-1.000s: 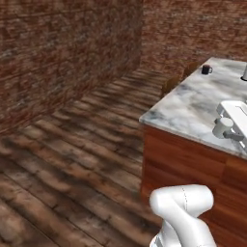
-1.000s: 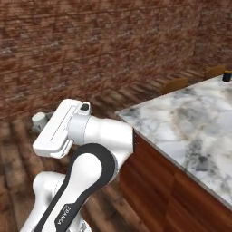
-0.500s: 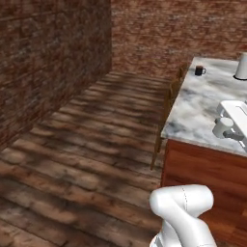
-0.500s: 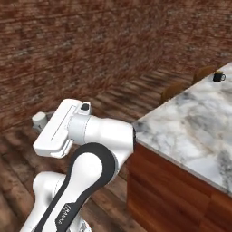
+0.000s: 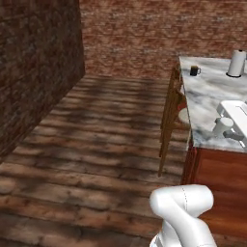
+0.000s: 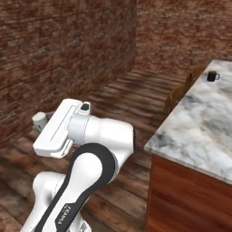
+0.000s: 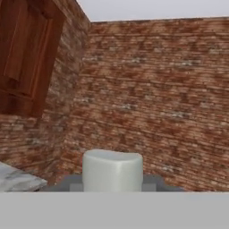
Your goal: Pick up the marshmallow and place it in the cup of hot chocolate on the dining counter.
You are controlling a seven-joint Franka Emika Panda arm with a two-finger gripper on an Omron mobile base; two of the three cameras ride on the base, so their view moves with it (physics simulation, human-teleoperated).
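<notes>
Your tool grips the marshmallow; the cup sits far ahead on the bench.

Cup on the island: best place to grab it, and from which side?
Grip the cup across its round body, coming in level from the side opposite its small handle, which points toward the middle of the counter. It stands upright near the edge with free room around it.

Base pair—rearward (sharing dining counter)
</notes>
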